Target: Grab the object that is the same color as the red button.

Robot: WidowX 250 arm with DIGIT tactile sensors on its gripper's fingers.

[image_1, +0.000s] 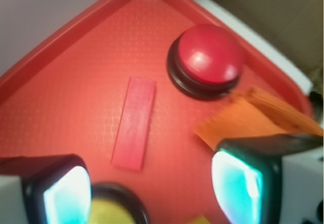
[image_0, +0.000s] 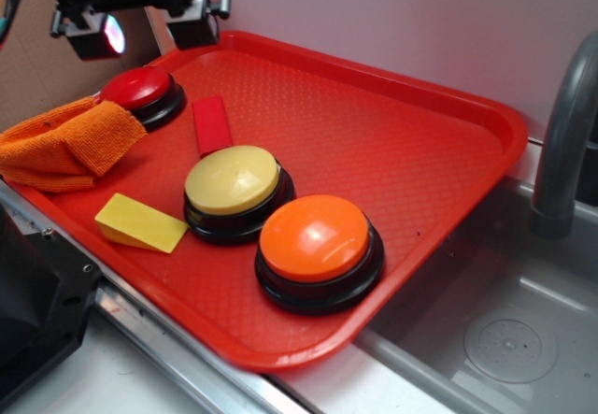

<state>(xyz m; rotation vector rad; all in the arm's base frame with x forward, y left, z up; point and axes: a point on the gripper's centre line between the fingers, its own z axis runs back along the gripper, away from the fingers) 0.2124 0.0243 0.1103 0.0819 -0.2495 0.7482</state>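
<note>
A small flat red block (image_0: 212, 124) (image_1: 134, 123) lies on the red tray (image_0: 392, 124) between the red button (image_0: 139, 92) (image_1: 209, 60) and the yellow-domed button (image_0: 235, 190). My gripper (image_0: 145, 23) (image_1: 152, 193) hangs high above the tray's far left corner, well clear of the block. In the wrist view its two glowing pads (image_1: 67, 197) stand wide apart with nothing between them, and the block lies just ahead of them.
An orange-domed button (image_0: 318, 250) and a yellow wedge (image_0: 140, 222) sit toward the tray's front. A folded orange cloth (image_0: 65, 143) drapes over the left rim beside the red button. A sink basin (image_0: 509, 339) and a grey faucet (image_0: 565, 134) stand at right.
</note>
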